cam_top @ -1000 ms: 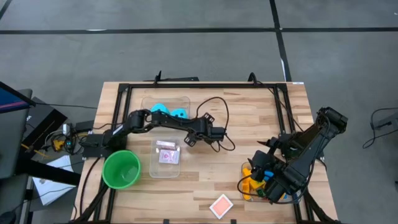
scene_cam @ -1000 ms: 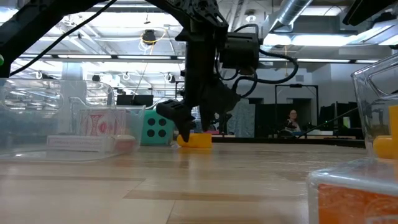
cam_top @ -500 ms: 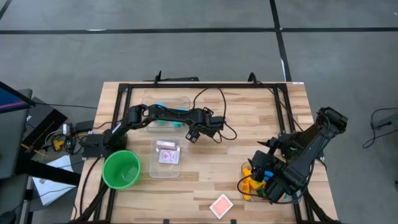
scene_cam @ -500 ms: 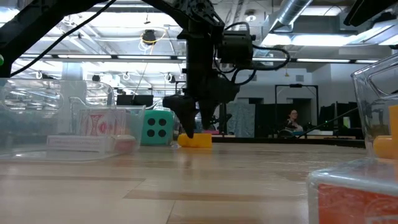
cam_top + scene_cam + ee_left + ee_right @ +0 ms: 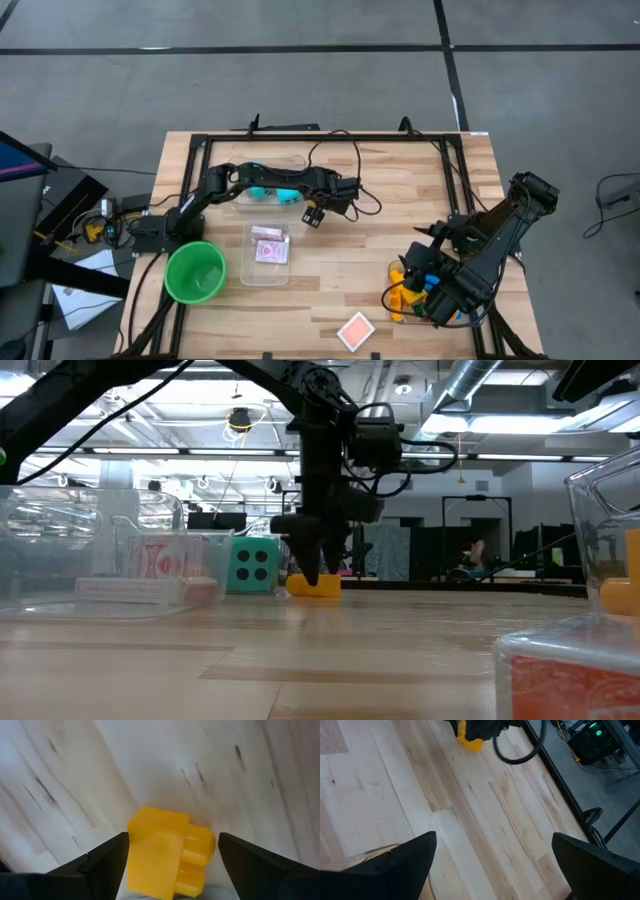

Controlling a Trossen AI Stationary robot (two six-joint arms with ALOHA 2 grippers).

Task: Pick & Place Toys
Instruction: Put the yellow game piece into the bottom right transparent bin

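High view: left gripper (image 5: 313,212) is stretched out mid-table, pointing down just past the clear bin (image 5: 268,168) that holds the cyan dice (image 5: 262,192); the yellow brick is hidden under it here. Right gripper (image 5: 420,257) waits well apart, over the bin of bricks (image 5: 412,298) at its own side, so the left arm is clearly nearer. A playing card (image 5: 355,330) lies loose near the front edge, far from the left gripper. Low view: left gripper (image 5: 312,565) hangs fingers-down, tips almost at the tabletop, and the yellow brick (image 5: 314,585) sits on the wood directly under and just behind the tips; touching or not, can't tell. Left wrist view: yellow brick (image 5: 167,851) lies straight ahead between the two dark fingers (image 5: 102,862), long axis running along the gap toward the camera, studs facing one finger. Jaws stand wide, hardly any gap each side, nothing held. Judgement: a straight drop and squeeze should do it. Right wrist view: right arm's own fingers (image 5: 402,860) spread wide, empty, with the yellow brick (image 5: 469,741) far ahead.
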